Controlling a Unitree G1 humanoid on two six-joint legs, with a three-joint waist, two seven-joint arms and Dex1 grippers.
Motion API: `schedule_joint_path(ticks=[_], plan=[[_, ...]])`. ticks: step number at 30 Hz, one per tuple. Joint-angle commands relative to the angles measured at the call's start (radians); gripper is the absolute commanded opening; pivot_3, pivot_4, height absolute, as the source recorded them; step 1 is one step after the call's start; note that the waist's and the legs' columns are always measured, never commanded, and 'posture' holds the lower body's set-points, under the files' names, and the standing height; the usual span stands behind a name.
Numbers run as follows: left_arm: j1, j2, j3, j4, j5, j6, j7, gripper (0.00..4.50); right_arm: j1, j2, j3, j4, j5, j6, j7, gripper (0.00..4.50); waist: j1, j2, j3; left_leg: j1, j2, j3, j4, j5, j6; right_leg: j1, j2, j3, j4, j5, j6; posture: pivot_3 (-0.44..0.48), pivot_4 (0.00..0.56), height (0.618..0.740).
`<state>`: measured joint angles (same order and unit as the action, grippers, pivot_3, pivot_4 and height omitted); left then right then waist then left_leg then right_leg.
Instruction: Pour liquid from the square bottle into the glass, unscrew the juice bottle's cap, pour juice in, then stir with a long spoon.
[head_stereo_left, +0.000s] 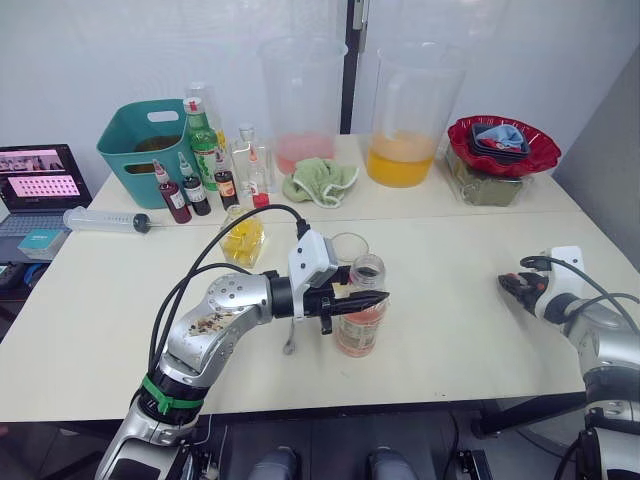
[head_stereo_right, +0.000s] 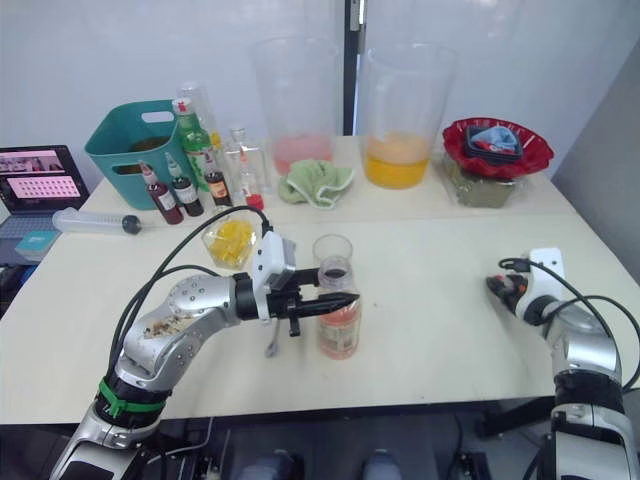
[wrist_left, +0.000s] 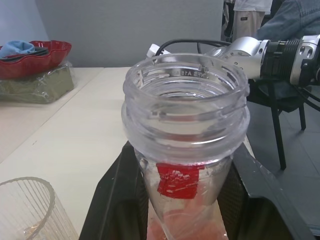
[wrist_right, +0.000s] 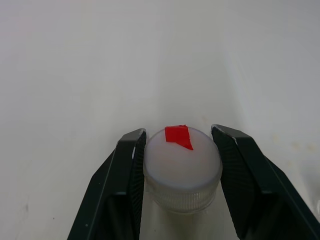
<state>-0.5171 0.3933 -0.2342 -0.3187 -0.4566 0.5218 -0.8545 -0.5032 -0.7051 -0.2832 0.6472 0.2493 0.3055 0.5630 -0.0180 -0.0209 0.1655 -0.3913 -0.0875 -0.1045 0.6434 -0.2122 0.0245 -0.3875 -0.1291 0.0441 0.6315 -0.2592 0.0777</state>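
The juice bottle (head_stereo_left: 362, 315) stands upright near the table's middle with its mouth uncovered and pale pink liquid low down. My left gripper (head_stereo_left: 375, 298) is shut on its upper body, one finger (wrist_left: 116, 200) on each side. Just behind it stands the glass (head_stereo_left: 349, 246), and to the left of that a small glass container with yellow chunks. The long spoon (head_stereo_left: 289, 346) lies on the table under my left forearm, mostly hidden. At the table's right edge my right gripper (head_stereo_left: 515, 286) is letting go of the juice bottle's cap (wrist_right: 182, 169), whitish with a red mark, low over the tabletop.
Two huge beakers (head_stereo_left: 303, 100) (head_stereo_left: 410, 110) stand at the back, with a green cloth (head_stereo_left: 320, 181) between them. Back left are a teal basket (head_stereo_left: 148, 140), a green bottle (head_stereo_left: 203, 140), dark-red sauce bottles (head_stereo_left: 172, 196) and a syringe (head_stereo_left: 105, 220). A red bowl (head_stereo_left: 503, 146) sits back right.
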Motion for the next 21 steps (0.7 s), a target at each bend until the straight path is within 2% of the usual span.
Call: schedule_joint_path(ticks=[1,5,6,10,16,21], plan=[[0.019,0.025,-0.018,0.053,0.038,0.017,0.000,1.37,-0.014,-0.019,-0.020,-0.036,0.006,-0.025,0.009,2.92,0.000,0.000,0.000,0.000,0.000,0.000,0.000,0.000,0.000,0.000,0.000,0.000,0.000,0.000,0.000,0.000,0.150,0.740],[0.017,0.028,-0.021,0.057,0.033,0.005,-0.018,1.37,-0.004,-0.033,-0.030,-0.154,0.041,0.034,0.042,4.32,0.000,0.000,0.000,0.000,0.000,0.000,0.000,0.000,0.000,0.000,0.000,0.000,0.000,0.000,0.000,0.000,0.150,0.740],[0.017,0.029,-0.021,0.059,0.034,0.002,-0.019,1.37,-0.001,-0.042,-0.032,-0.192,0.046,0.054,0.048,4.49,0.000,0.001,0.000,0.000,0.000,0.000,0.000,0.000,0.000,0.000,0.000,0.000,0.000,0.000,0.000,0.000,0.150,0.740],[0.017,0.033,-0.016,0.064,0.032,-0.002,-0.029,1.37,0.002,-0.113,0.003,-0.337,0.038,0.110,0.120,4.49,0.002,0.001,0.000,0.000,0.000,0.000,0.000,0.000,0.000,0.000,0.000,0.000,0.000,0.000,0.000,0.000,0.150,0.740],[0.014,0.047,0.003,0.051,-0.008,0.013,-0.063,1.37,-0.104,-0.251,-0.010,-0.456,0.120,0.255,0.256,4.49,0.000,0.002,0.000,0.000,0.000,0.000,0.000,0.000,0.000,0.000,0.000,0.000,-0.001,0.000,0.000,0.000,0.150,0.740],[0.005,0.071,0.037,0.036,-0.039,0.034,-0.071,1.37,-0.124,-0.351,-0.020,-0.564,0.247,0.344,0.452,4.49,-0.001,0.002,0.000,-0.001,0.001,0.000,0.000,-0.001,0.001,0.000,0.000,-0.001,-0.001,0.000,0.000,0.000,0.150,0.740]])
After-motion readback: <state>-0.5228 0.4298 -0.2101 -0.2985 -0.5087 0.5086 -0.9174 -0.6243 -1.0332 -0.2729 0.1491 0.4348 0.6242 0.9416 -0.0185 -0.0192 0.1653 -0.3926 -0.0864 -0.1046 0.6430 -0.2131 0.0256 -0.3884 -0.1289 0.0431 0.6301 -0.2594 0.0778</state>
